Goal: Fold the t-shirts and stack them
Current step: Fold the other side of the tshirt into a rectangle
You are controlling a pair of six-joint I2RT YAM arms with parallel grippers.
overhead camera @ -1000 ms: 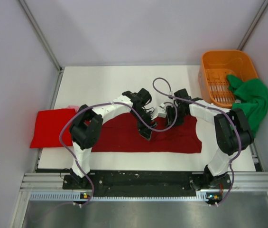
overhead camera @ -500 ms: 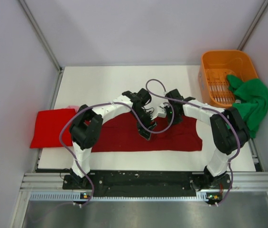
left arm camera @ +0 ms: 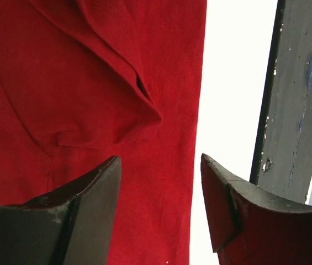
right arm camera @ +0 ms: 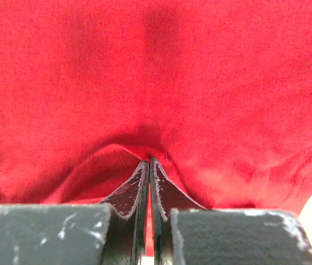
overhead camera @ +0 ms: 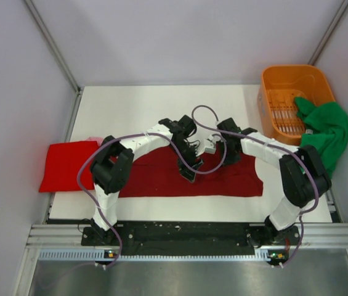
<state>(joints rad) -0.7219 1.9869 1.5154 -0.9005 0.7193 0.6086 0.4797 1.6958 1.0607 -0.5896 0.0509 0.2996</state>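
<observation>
Top external view: dark maroon t-shirt spread flat on white table, centre front, between arms. Right gripper clamped on pinched ridge of maroon cloth. Left gripper above same shirt near its edge, jaws apart, empty. Brighter red t-shirt apparently folded, far left; green t-shirt draped over orange basket rim, right. Likely step: gripping maroon shirt for fold. Next probably needs left jaws pinching cloth, then both lifting together.

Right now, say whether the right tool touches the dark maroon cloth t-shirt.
Touching. The right wrist view shows the right tool pinching a fold of the dark maroon cloth t-shirt.
</observation>
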